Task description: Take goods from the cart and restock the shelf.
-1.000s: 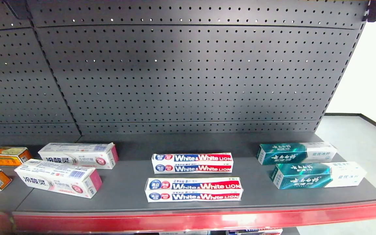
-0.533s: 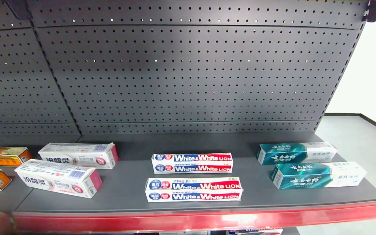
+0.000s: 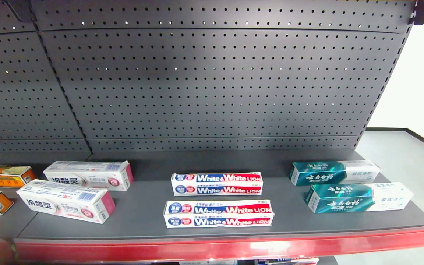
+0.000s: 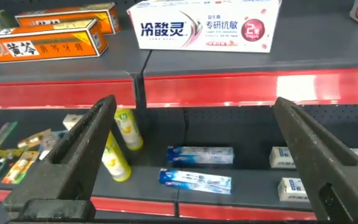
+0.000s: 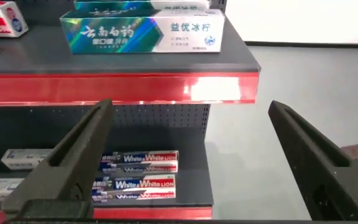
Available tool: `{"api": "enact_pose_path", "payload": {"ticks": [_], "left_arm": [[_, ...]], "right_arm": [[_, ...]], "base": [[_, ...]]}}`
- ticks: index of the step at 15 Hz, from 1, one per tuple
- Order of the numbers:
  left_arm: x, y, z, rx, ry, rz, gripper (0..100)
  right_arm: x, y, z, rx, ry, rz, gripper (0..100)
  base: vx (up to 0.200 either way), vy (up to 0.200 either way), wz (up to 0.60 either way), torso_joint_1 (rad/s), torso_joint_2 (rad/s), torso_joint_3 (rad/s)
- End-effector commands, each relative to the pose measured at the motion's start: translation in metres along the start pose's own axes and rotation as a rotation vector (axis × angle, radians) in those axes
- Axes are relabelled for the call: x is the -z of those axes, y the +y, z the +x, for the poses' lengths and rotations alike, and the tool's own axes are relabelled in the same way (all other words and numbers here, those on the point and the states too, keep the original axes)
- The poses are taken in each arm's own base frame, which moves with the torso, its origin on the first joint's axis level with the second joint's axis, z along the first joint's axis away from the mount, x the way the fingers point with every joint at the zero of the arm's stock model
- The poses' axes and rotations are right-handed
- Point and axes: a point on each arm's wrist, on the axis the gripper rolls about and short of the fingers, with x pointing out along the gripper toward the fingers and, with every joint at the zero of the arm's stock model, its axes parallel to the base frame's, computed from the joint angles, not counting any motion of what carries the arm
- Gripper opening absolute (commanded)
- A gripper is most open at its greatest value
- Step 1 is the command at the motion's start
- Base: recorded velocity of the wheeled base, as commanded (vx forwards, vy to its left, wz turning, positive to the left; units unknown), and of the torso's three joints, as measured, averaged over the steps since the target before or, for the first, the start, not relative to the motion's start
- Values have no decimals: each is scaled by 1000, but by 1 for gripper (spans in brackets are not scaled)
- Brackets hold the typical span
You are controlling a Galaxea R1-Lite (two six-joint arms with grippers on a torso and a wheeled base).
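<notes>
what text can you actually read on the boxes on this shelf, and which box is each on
"White&White LION": both red and blue boxes.
"冷酸灵", "专研抗敏": pink and white box.
"云南白药", "益优冰柠": teal box.
"黄芩": orange box, the rest of its line is blurred.
All the finer print and the barcodes are too small to read.

White wall [image 3: 414,73], pale grey floor [image 3: 399,154]

Pink-white boxes [image 3: 66,200]: Chinese characters, a numeral badge, a barcode.
Red-blue boxes [image 3: 217,213]: big Latin lettering, small Chinese print.
Teal boxes [image 3: 359,197]: Chinese script.
Orange boxes [image 3: 4,175]: Chinese characters.
</notes>
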Motion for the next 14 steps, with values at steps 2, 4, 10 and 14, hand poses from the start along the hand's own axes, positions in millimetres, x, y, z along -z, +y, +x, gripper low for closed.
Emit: {"api": "enact_pose_path", "payload": {"ticks": [2, 4, 10, 14], "left_arm": [[0, 0, 0, 0, -1, -5, 100], [0, 1, 0, -56, -2, -26, 100], [0, 2, 3, -118, -53, -53, 100], [7, -4, 5, 121, -37, -48, 100]], "right_arm": [[2, 0, 0, 4, -2, 4, 100], [2, 0, 0, 7, -2, 4, 100], [2, 0, 0, 4, -2, 4, 100], [2, 0, 0, 4, -2, 4, 100]], "base": [[0, 0, 0, 0, 0, 0], [0, 0, 0, 0, 0, 0], [0, 0, 0, 0, 0, 0], [0, 0, 0, 0, 0, 0]]}}
